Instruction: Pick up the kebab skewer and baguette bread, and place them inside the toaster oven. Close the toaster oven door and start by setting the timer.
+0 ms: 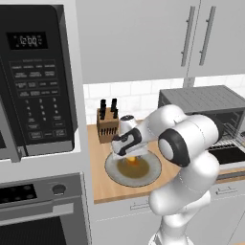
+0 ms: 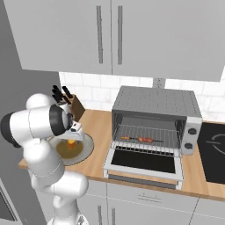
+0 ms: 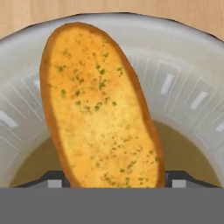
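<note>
The baguette bread (image 3: pixel 100 105), golden with green flecks, lies tilted on a grey plate (image 3: pixel 183 57) that holds brownish sauce. My gripper (image 3: pixel 116 181) reaches down over it, a dark fingertip (image 3: pixel 54 180) pressed against each side of the bread's near end. In the base views the hand hides most of the bread (image 1: pixel 131 161) (image 2: pixel 70 142) on the plate (image 1: pixel 149 175) (image 2: pixel 86 147). The kebab skewer (image 2: pixel 140 139) rests on the wire rack inside the toaster oven (image 2: pixel 154 103) (image 1: pixel 206 98). The toaster oven door (image 2: pixel 143 162) hangs open, folded down flat.
A knife block (image 1: pixel 107 123) (image 2: pixel 75 104) stands behind the plate against the tiled wall. A black microwave (image 1: pixel 33 76) and a built-in oven (image 1: pixel 43 206) stand to the left. A dark cooktop (image 2: pixel 213 149) lies right of the toaster oven. Cabinets hang overhead.
</note>
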Tool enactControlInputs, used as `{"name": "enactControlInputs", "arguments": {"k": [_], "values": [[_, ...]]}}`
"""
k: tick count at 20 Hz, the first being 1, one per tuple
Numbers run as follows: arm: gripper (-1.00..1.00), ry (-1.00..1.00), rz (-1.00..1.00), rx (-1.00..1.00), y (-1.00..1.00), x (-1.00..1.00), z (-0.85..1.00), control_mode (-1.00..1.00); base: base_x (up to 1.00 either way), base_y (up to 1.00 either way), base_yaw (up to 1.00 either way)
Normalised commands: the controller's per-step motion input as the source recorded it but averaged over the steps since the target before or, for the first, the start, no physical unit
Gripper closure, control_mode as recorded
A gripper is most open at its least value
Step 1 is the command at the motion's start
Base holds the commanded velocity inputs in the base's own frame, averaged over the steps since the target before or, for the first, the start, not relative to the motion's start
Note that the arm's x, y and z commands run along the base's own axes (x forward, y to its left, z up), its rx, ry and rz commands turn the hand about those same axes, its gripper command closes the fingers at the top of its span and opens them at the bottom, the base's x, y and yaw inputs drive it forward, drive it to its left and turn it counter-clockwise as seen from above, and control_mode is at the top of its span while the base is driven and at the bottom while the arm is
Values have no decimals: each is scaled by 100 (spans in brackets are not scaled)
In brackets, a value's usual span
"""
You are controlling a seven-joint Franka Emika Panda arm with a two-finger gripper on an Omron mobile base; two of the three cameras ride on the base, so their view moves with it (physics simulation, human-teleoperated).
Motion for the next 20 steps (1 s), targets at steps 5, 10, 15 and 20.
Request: {"name": "enactControlInputs", "arguments": {"k": [5, 10, 15, 20], "values": [[100, -11, 0, 0, -9, 0, -12, -100, 0, 0, 0], [100, 0, 0, 1, -59, -28, 53, -100, 0, 0, 0], [100, -3, 0, 6, -94, -84, 82, -100, 0, 0, 0], [100, -4, -3, 8, -100, -96, 80, -100, 0, 0, 0]]}}
